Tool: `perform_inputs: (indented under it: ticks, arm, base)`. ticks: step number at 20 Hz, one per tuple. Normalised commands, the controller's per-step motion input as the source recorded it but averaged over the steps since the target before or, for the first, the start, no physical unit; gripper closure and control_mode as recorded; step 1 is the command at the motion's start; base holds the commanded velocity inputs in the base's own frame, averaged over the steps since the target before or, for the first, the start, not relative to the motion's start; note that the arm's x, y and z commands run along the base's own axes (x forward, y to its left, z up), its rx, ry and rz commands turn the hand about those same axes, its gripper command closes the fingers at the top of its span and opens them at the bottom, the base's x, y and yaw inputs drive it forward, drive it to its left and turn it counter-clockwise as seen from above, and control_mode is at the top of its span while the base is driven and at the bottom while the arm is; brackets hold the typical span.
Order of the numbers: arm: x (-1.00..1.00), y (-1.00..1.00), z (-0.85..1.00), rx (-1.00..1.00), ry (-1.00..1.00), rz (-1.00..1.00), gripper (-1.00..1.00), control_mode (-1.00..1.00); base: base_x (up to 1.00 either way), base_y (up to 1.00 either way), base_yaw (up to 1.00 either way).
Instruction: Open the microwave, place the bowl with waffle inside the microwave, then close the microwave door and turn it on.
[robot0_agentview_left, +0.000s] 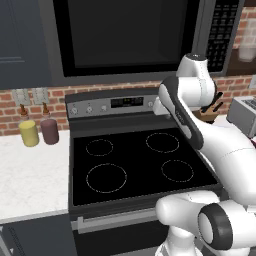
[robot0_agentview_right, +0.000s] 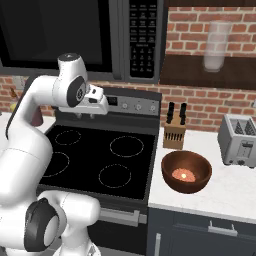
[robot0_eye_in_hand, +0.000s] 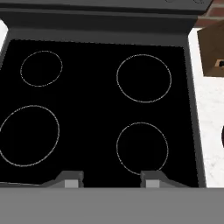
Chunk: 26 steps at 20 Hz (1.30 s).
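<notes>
No legible writing on the microwave (robot0_agentview_right: 100, 35) keypad (robot0_agentview_right: 142, 37).

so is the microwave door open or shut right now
Shut. The microwave door sits flush with the keypad, its dark window facing out, no interior showing.

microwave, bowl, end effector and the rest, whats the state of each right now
microwave door: closed
microwave: above the stove, not yet opened
bowl: upright on the counter right of the stove, untouched
waffle: inside the bowl
end effector: open, empty, above the stove
stove: nothing on its burners
toaster: slots empty
</notes>
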Motion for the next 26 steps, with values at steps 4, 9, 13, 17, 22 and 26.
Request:
perform_inputs:
  ticks: [4, 9, 13, 17, 22, 26]
  arm:
    - [0.0, -0.01, 0.03, 0.01, -0.01, 0.04, -1.0, -1.0]
    - [0.0, -0.1, 0.39, 0.08, -0.08, 0.0, -1.0, -1.0]
    - [0.0, -0.21, 0.51, 0.0, -0.07, -0.01, -1.0, -1.0]
    - [0.0, -0.39, 0.61, -0.02, 0.0, -0.09, -1.0, -1.0]
    - [0.0, -0.53, 0.49, -0.14, 0.0, -0.12, -1.0, -1.0]
    - [0.0, -0.5, 0.42, -0.04, -0.12, -0.09, -1.0, -1.0]
  base:
    - [0.0, 0.0, 0.0]
    - [0.0, 0.0, 0.0]
    - [0.0, 0.0, 0.0]
    - [0.0, 0.0, 0.0]
    - [0.0, 0.0, 0.0]
    - [0.0, 0.0, 0.0]
